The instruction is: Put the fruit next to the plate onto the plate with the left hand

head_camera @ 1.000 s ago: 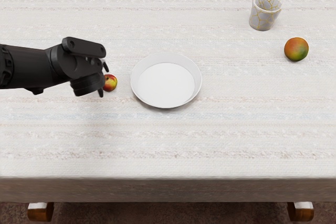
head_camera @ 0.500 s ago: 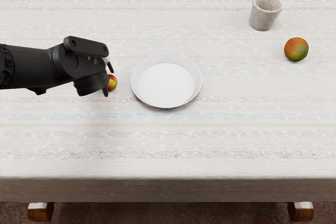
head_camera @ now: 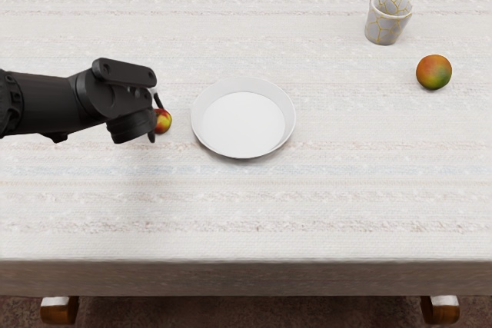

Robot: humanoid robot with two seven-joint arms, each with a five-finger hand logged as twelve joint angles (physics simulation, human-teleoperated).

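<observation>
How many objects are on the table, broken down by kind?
Fruit: 2 (small fruit at the left hand, larger fruit at far right)
Plate: 1 (white plate)
Mug: 1 (patterned mug)
Total: 4
</observation>
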